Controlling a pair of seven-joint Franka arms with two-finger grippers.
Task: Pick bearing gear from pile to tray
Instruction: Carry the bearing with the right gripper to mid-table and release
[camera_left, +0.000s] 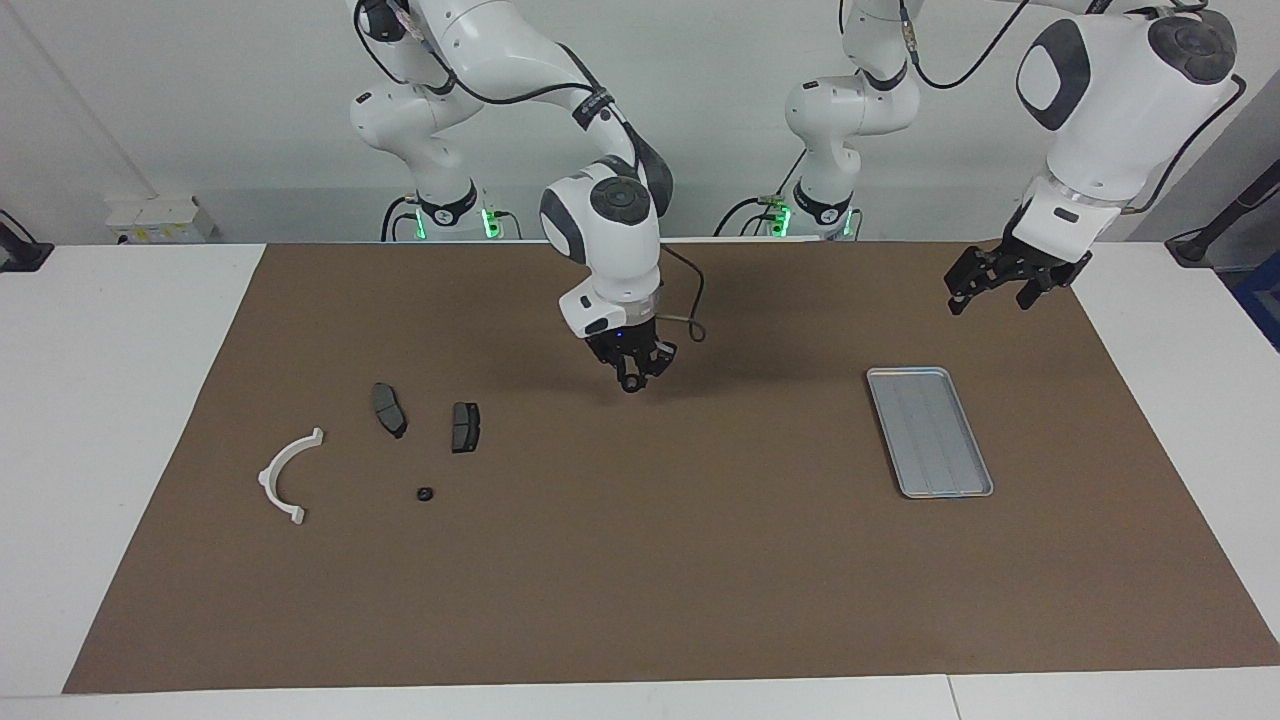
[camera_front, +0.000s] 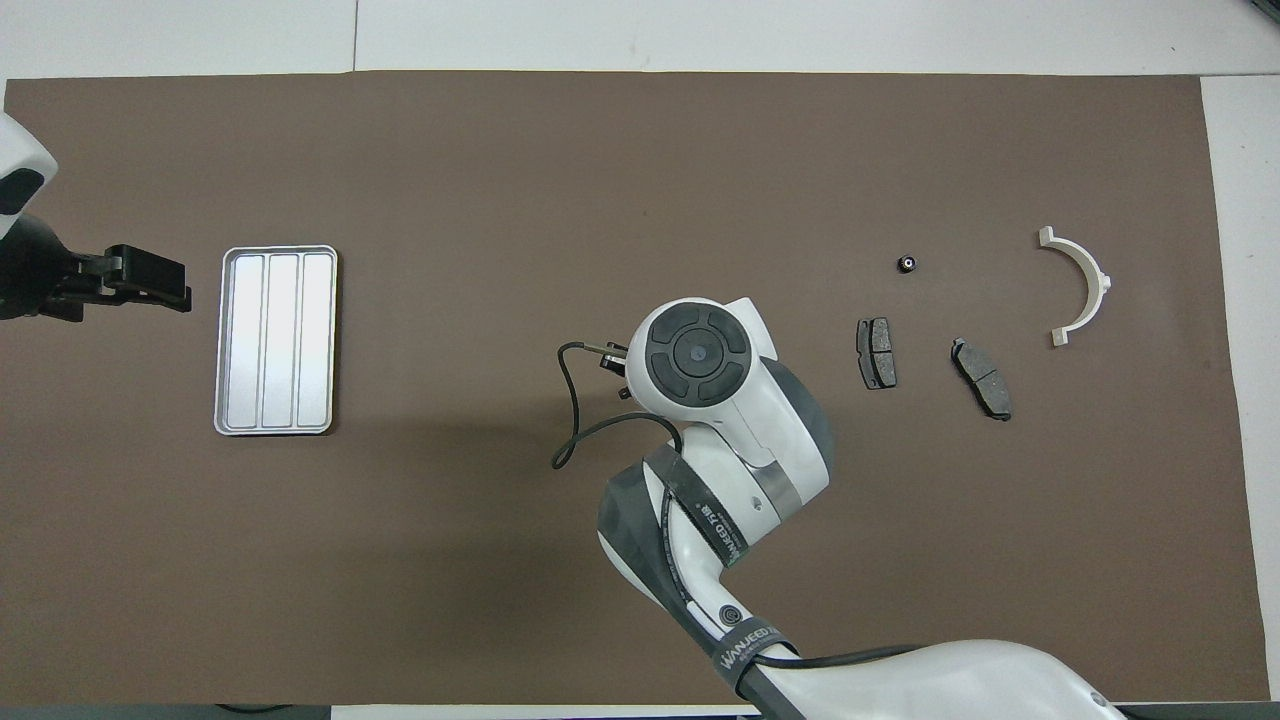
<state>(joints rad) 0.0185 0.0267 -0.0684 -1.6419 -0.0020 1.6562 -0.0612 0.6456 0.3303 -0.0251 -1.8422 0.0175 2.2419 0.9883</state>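
White half-ring bracket (camera_left: 287, 477) lies flat on the brown mat (camera_left: 640, 560), the part of the pile closest to the right arm's end of the table, well apart from the tray (camera_left: 929, 431). Beside it, toward the tray: two dark brake pads, the first (camera_left: 389, 409) and the second (camera_left: 465, 426), side by side, not touching. One small black ring (camera_left: 424, 493) sits alone on the mat, farther from the robots than the pads.

Right arm comes from its base and bends forward and down over the mat, wrist pointing almost straight down. Right gripper (camera_left: 633, 378) hangs over bare mat about midway between the pads and the tray. Fingertips drawn in around a small dark ring-shaped part (camera_left: 632, 383), pinched at the tip and held clear of the mat. In the overhead view the wrist housing (camera_front: 697, 352) covers the gripper and the part; a loose black cable (camera_front: 572, 405) loops off the wrist toward the tray.

Tray lies flat on the mat, long side running away from the robots, three ribbed lanes showing, floor bare.

Left arm waits, forearm angled down and in. Left gripper (camera_left: 995, 285) is over the mat by the tray's outer long side, fingers spread wide, holding nothing.
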